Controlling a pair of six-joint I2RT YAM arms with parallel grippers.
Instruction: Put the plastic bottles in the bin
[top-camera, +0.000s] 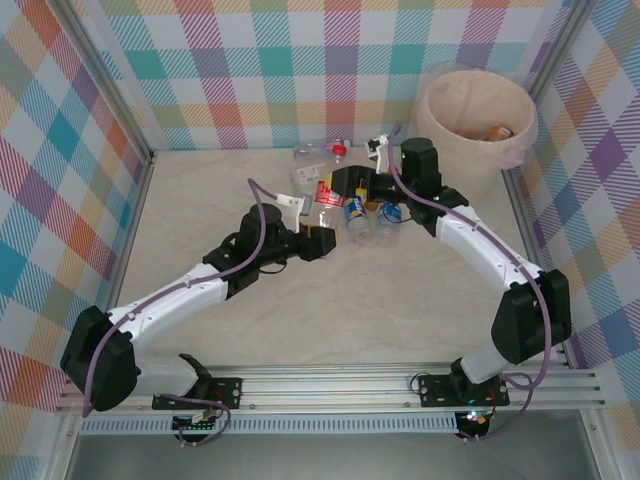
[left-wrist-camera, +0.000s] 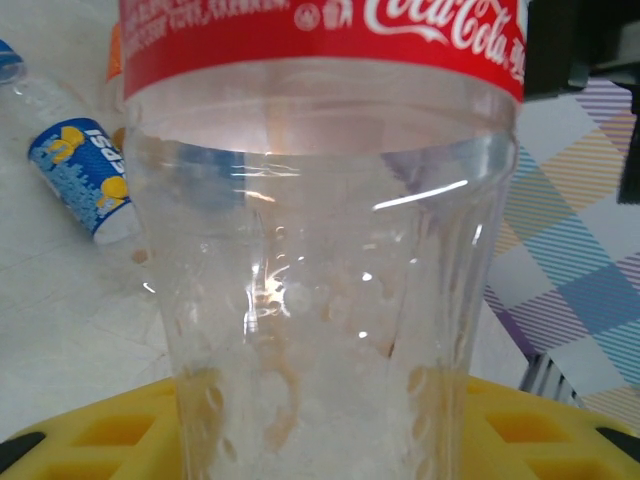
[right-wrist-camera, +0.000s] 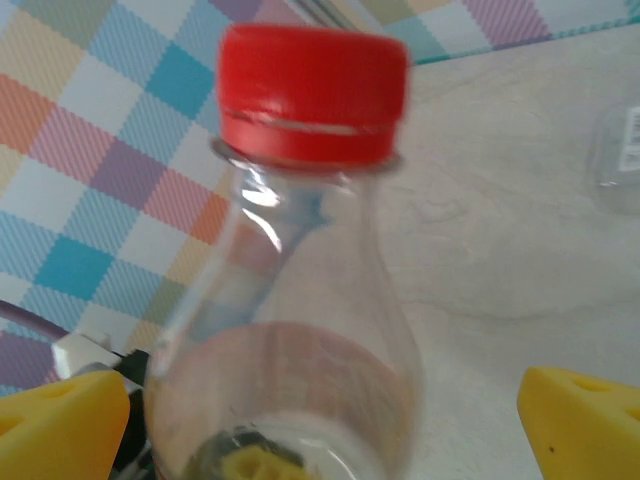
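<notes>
A clear Coca-Cola bottle (top-camera: 328, 192) with a red label and red cap (right-wrist-camera: 312, 95) is held between both arms near the middle of the table. My left gripper (top-camera: 322, 238) is shut on its lower body (left-wrist-camera: 320, 300), with yellow fingers (left-wrist-camera: 110, 430) on either side of its base. My right gripper (top-camera: 352, 183) stands open around the bottle's shoulder (right-wrist-camera: 290, 380), with a gap beside its right finger (right-wrist-camera: 580, 420). Two more plastic bottles, one with a blue label (top-camera: 355, 213) and one with a blue cap (top-camera: 388, 214), lie just right of it. The bin (top-camera: 475, 150) stands at the back right.
A crushed clear bottle (top-camera: 305, 160) lies behind the held one. The blue-labelled bottle (left-wrist-camera: 80, 180) lies on the table right of the left gripper. An orange item (top-camera: 497, 131) sits inside the bin. Checked walls close in the left, back and right sides.
</notes>
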